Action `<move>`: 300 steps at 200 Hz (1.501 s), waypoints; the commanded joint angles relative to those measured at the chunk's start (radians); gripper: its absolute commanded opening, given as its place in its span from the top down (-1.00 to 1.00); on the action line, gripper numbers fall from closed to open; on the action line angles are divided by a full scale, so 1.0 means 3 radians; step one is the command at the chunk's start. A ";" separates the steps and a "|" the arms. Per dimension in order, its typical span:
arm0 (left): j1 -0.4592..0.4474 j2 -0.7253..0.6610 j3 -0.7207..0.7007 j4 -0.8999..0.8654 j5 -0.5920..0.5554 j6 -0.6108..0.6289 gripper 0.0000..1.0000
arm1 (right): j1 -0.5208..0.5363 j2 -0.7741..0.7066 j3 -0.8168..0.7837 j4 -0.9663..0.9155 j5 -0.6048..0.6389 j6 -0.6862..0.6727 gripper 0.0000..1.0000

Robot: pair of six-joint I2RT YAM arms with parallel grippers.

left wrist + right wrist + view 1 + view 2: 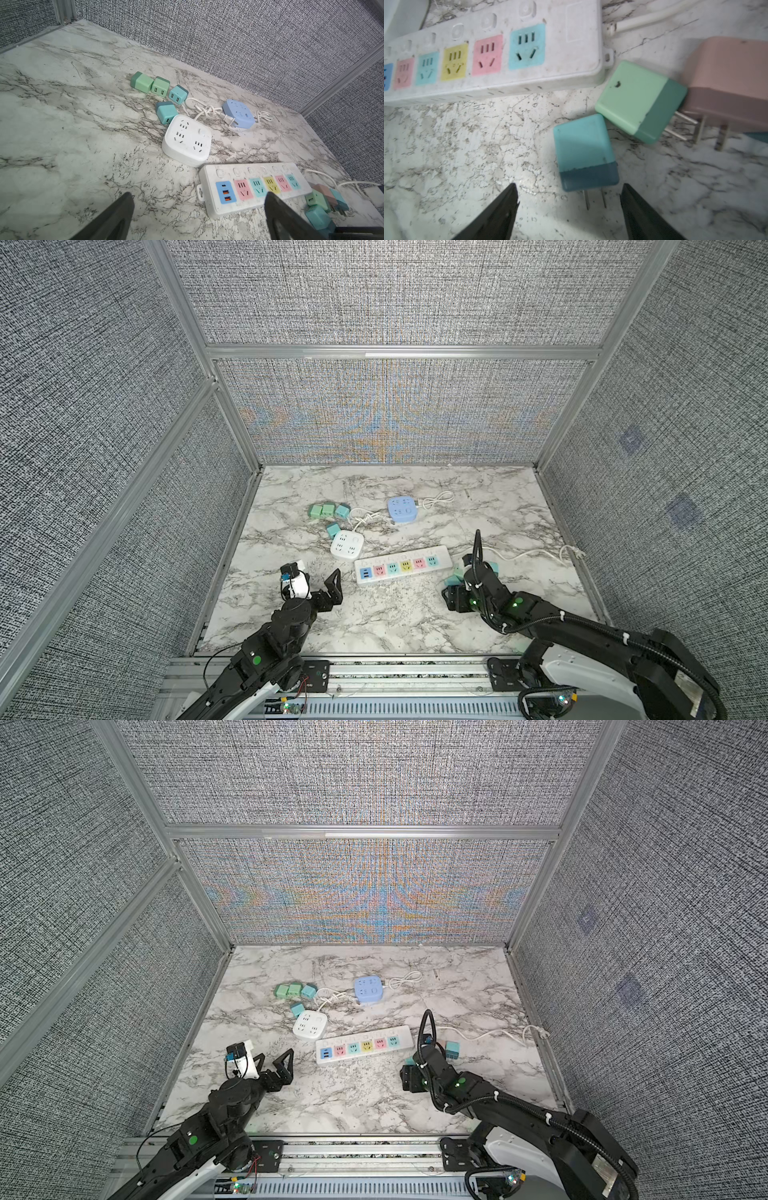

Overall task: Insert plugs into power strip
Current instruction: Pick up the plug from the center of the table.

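The long white power strip (402,570) with coloured sockets lies mid-table, all its sockets bare (492,56). Three plugs (328,511) sit in a row at the back left, with a teal plug (333,529) nearer. By the strip's right end lie a teal plug (585,151), a mint plug (637,99) and a pink plug (726,83). My right gripper (569,193) is open just in front of the teal plug; its prongs point into the gap without touching either finger. My left gripper (199,199) is open and empty, left of the strip's USB end (225,192).
A white square socket block (347,544) sits just behind the strip's left end. A blue socket block (402,509) with a knotted cord lies farther back. The strip's white cord (536,556) runs to the right wall. Grey fabric walls close in three sides.
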 commanded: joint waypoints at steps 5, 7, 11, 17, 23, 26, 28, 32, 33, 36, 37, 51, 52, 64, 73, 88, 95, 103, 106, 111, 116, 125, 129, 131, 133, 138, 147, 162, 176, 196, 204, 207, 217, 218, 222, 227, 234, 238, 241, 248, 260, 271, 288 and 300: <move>-0.0005 0.0004 0.0012 0.0028 0.0005 -0.0015 -0.99 | 0.0009 0.0149 0.0070 -0.0066 0.0245 -0.0004 -0.59; -0.0003 0.0004 0.0013 0.0028 0.0005 -0.0015 -0.99 | 0.0009 0.0159 0.0074 -0.0060 0.0245 -0.0005 -0.59; -0.0003 0.0001 0.0011 0.0028 0.0005 -0.0016 -0.99 | 0.0009 0.0196 0.0084 -0.0056 0.0250 -0.0005 -0.59; -0.0002 0.0004 0.0012 0.0028 0.0006 -0.0016 -0.99 | 0.0013 0.0249 0.0108 -0.0043 0.0264 -0.0009 -0.59; -0.0002 0.0001 0.0008 0.0027 0.0010 -0.0016 -0.99 | 0.0013 0.0298 0.0126 -0.0022 0.0265 -0.0022 -0.59; -0.0002 0.0002 0.0014 0.0028 0.0011 -0.0016 -0.99 | 0.0010 0.0333 0.0135 -0.0008 0.0265 -0.0033 -0.59; -0.0002 0.0004 0.0011 0.0028 0.0011 -0.0016 -0.99 | 0.0012 0.0354 0.0144 -0.0001 0.0265 -0.0035 -0.59; -0.0002 0.0004 0.0009 0.0028 0.0011 -0.0016 -0.99 | 0.0012 0.0391 0.0151 0.0020 0.0258 -0.0041 -0.59; -0.0002 0.0004 0.0010 0.0028 0.0011 -0.0019 -0.99 | 0.0013 0.0403 0.0153 0.0029 0.0257 -0.0043 -0.59; -0.0002 0.0004 0.0008 0.0025 0.0007 -0.0016 -0.99 | 0.0014 0.0435 0.0170 0.0051 0.0248 -0.0060 -0.59; -0.0002 0.0004 0.0009 0.0027 0.0009 -0.0016 -0.99 | 0.0014 0.0435 0.0170 0.0051 0.0248 -0.0060 -0.59; -0.0002 0.0004 0.0011 0.0028 0.0011 -0.0016 -0.99 | 0.0021 0.0554 0.0203 0.0135 0.0200 -0.0101 -0.56; -0.0002 0.0004 0.0008 0.0028 0.0011 -0.0016 -0.99 | 0.0023 0.0566 0.0207 0.0138 0.0199 -0.0104 -0.55; -0.0004 0.0009 0.0015 0.0028 0.0008 -0.0016 -0.99 | 0.0029 0.0646 0.0233 0.0173 0.0203 -0.0117 -0.52; -0.0002 0.0009 0.0009 0.0028 0.0007 -0.0016 -0.99 | 0.0034 0.0699 0.0249 0.0190 0.0199 -0.0133 -0.49; -0.0002 0.0008 0.0009 0.0028 0.0016 -0.0016 -0.99 | 0.0039 0.0764 0.0266 0.0215 0.0199 -0.0158 -0.41; -0.0002 0.0014 0.0009 0.0028 0.0012 -0.0016 -0.99 | 0.0044 0.0788 0.0266 0.0226 0.0200 -0.0161 -0.37; -0.0004 0.0014 0.0010 0.0028 0.0011 -0.0016 -0.99 | 0.0048 0.0807 0.0266 0.0227 0.0208 -0.0162 -0.29; -0.0005 0.0012 0.0006 0.0027 0.0011 -0.0016 -0.99 | 0.0049 0.0812 0.0264 0.0223 0.0216 -0.0163 -0.26; -0.0003 0.0014 0.0007 0.0030 0.0011 -0.0016 -0.99 | 0.0054 0.0823 0.0266 0.0222 0.0228 -0.0159 -0.22; -0.0002 0.0014 0.0005 0.0031 0.0011 -0.0016 -0.99 | 0.0057 0.0827 0.0258 0.0222 0.0238 -0.0157 -0.17; -0.0004 0.0017 0.0013 0.0028 0.0011 -0.0021 -0.99 | 0.0060 0.0831 0.0245 0.0231 0.0245 -0.0154 -0.07; -0.0002 0.0011 0.0015 0.0028 0.0011 -0.0016 -0.99 | 0.0064 0.0827 0.0237 0.0236 0.0249 -0.0152 -0.01; -0.0002 0.0013 0.0013 0.0030 0.0011 -0.0016 -0.99 | 0.0065 0.0825 0.0234 0.0237 0.0250 -0.0150 0.02; -0.0002 0.0014 0.0011 0.0032 0.0011 -0.0016 -0.99 | 0.0065 0.0825 0.0229 0.0240 0.0249 -0.0149 0.05; -0.0002 0.0014 0.0008 0.0033 0.0011 -0.0016 -0.99 | 0.0070 0.0823 0.0225 0.0247 0.0245 -0.0147 0.10; -0.0002 0.0019 0.0010 0.0030 0.0001 -0.0016 -0.99 | 0.0082 0.0808 0.0207 0.0260 0.0245 -0.0145 0.18; -0.0002 0.0019 0.0004 0.0035 -0.0019 -0.0021 -0.99 | 0.0113 0.0761 0.0176 0.0292 0.0245 -0.0136 0.27; -0.0005 0.0014 0.0014 -0.0004 -0.0100 -0.0040 -0.99 | 0.0151 0.0686 0.0139 0.0333 0.0257 -0.0132 0.36; -0.0002 -0.0029 0.0074 -0.0154 -0.0425 -0.0167 -0.99 | 0.0220 0.0500 0.0106 0.0356 0.0294 -0.0157 0.46; -0.0002 -0.0084 0.0054 -0.0140 -0.0529 -0.0258 -0.99 | 0.0248 0.0407 0.0100 0.0355 0.0327 -0.0180 0.50; -0.0002 -0.0109 0.0041 -0.0104 -0.0529 -0.0252 -0.99 | 0.0262 0.0347 0.0094 0.0362 0.0344 -0.0207 0.51; -0.0003 -0.0197 -0.0011 0.0092 -0.0422 -0.0123 -0.99 | 0.0305 0.0215 0.0074 0.0386 0.0391 -0.0256 0.55; -0.0002 -0.0206 -0.0016 0.0114 -0.0403 -0.0116 -0.99 | 0.0310 0.0202 0.0073 0.0389 0.0400 -0.0261 0.55; -0.0002 -0.0240 -0.0031 0.0186 -0.0318 -0.0036 -0.99 | 0.0330 0.0146 0.0061 0.0394 0.0431 -0.0283 0.58; -0.0002 -0.0272 -0.0036 0.0295 -0.0191 0.0057 -0.99 | 0.0353 0.0057 0.0048 0.0409 0.0466 -0.0312 0.60; -0.0002 -0.0308 -0.0030 0.0401 -0.0009 0.0161 -0.99 | 0.0395 -0.0080 0.0017 0.0460 0.0491 -0.0379 0.64; -0.0002 -0.0324 -0.0021 0.0455 0.0090 0.0206 -0.99 | 0.0412 -0.0152 -0.0004 0.0489 0.0496 -0.0414 0.66; -0.0002 -0.0328 -0.0012 0.0490 0.0153 0.0232 -0.99 | 0.0423 -0.0190 -0.0015 0.0505 0.0506 -0.0442 0.67; -0.0003 -0.0330 0.0016 0.0574 0.0304 0.0285 -0.99 | 0.0467 -0.0340 -0.0066 0.0589 0.0526 -0.0516 0.72; -0.0002 -0.0289 0.0077 0.0696 0.0519 0.0337 -0.99 | 0.0514 -0.0549 -0.0148 0.0736 0.0555 -0.0649 0.74; -0.0003 -0.0198 0.0126 0.0826 0.0732 0.0379 -0.99 | 0.0550 -0.0736 -0.0223 0.0873 0.0573 -0.0792 0.78; -0.0003 0.0090 0.0182 0.1057 0.1051 0.0398 -0.99 | 0.0589 -0.0965 -0.0325 0.1101 0.0617 -0.1039 0.88; -0.0007 0.0398 0.0235 0.1217 0.1265 0.0398 -0.99 | 0.0600 -0.1047 -0.0371 0.1235 0.0571 -0.1235 0.97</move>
